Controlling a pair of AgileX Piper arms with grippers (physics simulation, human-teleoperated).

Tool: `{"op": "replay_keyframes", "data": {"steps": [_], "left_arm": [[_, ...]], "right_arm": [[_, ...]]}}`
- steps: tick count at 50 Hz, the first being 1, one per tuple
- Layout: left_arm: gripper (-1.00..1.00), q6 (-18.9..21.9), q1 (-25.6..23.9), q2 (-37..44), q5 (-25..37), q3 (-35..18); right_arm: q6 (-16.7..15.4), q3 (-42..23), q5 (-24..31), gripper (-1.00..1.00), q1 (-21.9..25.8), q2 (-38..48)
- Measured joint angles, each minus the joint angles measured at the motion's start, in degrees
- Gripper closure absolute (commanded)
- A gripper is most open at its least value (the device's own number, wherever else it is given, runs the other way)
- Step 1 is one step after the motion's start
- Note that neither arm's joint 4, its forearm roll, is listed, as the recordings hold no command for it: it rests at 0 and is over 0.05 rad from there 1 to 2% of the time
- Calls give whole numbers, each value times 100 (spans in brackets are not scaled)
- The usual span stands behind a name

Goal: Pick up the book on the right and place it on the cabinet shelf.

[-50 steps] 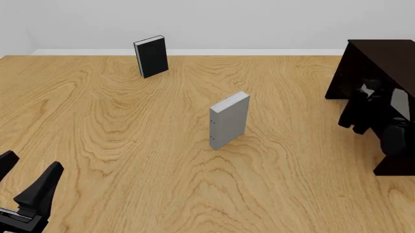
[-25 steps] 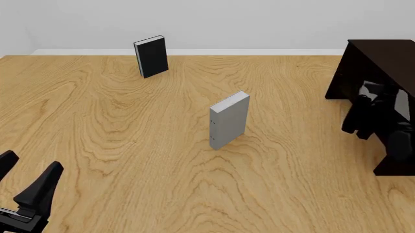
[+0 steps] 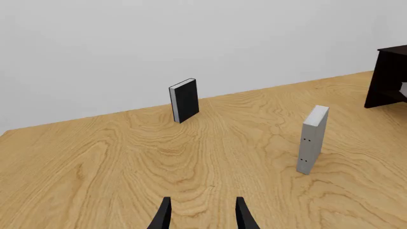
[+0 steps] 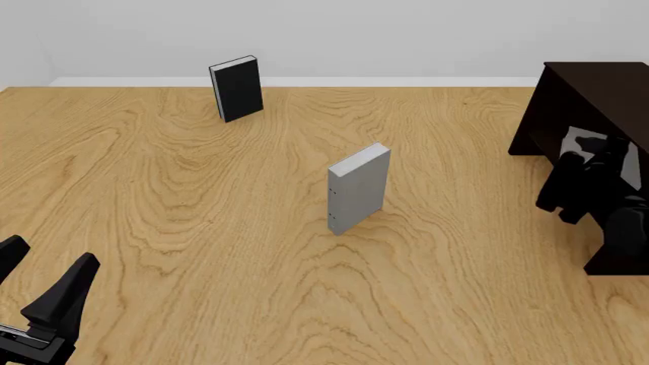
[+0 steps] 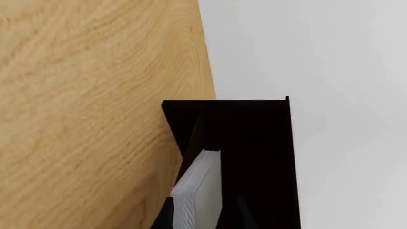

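Front view: right gripper (image 4: 576, 199), open around thin light-grey book (image 5: 198, 191), reaches into very dark brown wooden cabinet (image 4: 588, 99); left gripper (image 4: 41, 285) hangs spread wide, well apart from the cabinet.

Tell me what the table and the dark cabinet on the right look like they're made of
The table looks like light wood with a smooth, matte finish: swirling grain lines cover the whole top. The cabinet reads as very dark brown, nearly black wood or painted board; no grain shows, so which is unclear. Both are simulator renders, so surfaces only suggest material.
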Motion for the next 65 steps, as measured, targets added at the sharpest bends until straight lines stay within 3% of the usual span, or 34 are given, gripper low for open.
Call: {"op": "replay_keyframes", "data": {"steps": [65], "left_arm": [[-100, 4, 30, 0, 11, 0]], "right_arm": [[243, -593, 621, -100, 428, 174]]}}
